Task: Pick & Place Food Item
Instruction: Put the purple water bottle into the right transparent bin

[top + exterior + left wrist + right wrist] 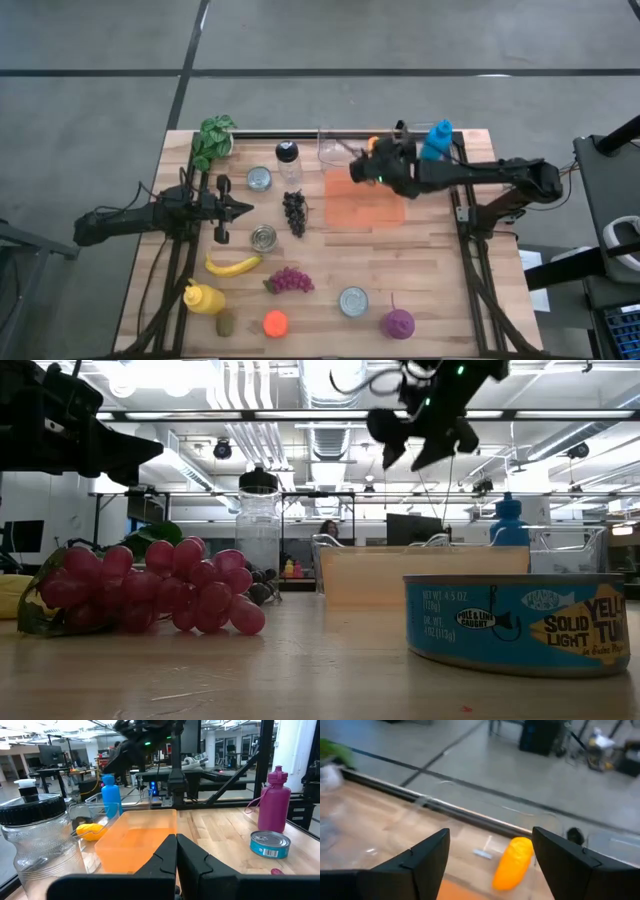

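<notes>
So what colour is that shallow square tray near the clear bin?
Translucent orange tray, clearest in the left wrist view.

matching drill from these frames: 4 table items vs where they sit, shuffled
Things:
1. banana
2. blue bottle
3. purple bottle
4. plant

Places in the high view:
A. far right corner
B. near edge, right of centre
C. far left corner
D. left side, just below a can

Pairs: 1-D, 2-A, 3-B, 4-C

Our right hand [356, 168] hangs raised at the far side, fingers spread wide. Our left hand [244, 208] waits raised too, fingers pressed together.
</notes>
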Action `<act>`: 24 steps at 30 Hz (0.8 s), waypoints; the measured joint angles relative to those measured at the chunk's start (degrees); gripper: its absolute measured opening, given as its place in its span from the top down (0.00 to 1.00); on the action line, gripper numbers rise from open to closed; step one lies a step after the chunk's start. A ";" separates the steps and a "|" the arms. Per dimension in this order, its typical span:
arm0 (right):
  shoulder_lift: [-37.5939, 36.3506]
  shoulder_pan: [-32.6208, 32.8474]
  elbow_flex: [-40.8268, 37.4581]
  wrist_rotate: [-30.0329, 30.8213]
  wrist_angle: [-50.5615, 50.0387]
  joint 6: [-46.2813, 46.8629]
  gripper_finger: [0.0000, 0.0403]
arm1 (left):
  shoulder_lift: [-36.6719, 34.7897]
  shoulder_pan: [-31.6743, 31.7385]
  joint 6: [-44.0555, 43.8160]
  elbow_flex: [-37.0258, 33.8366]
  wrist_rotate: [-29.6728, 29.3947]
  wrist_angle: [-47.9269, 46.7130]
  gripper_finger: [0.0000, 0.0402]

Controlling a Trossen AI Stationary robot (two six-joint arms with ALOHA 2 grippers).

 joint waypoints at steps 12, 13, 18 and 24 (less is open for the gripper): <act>-1.08 20.58 0.00 5.27 0.04 2.13 0.53 | 0.00 0.00 2.63 -0.01 0.01 2.43 0.98; -1.12 21.79 0.00 5.65 0.04 2.71 0.55 | 0.00 -0.02 2.65 0.00 0.00 2.85 0.98; -1.16 26.57 0.00 7.74 0.01 4.79 0.62 | 0.05 -0.02 1.71 2.30 0.01 -0.94 0.98; -1.16 28.87 -0.02 8.01 -0.05 5.29 0.70 | 1.19 -0.02 1.68 6.34 0.01 -4.83 0.98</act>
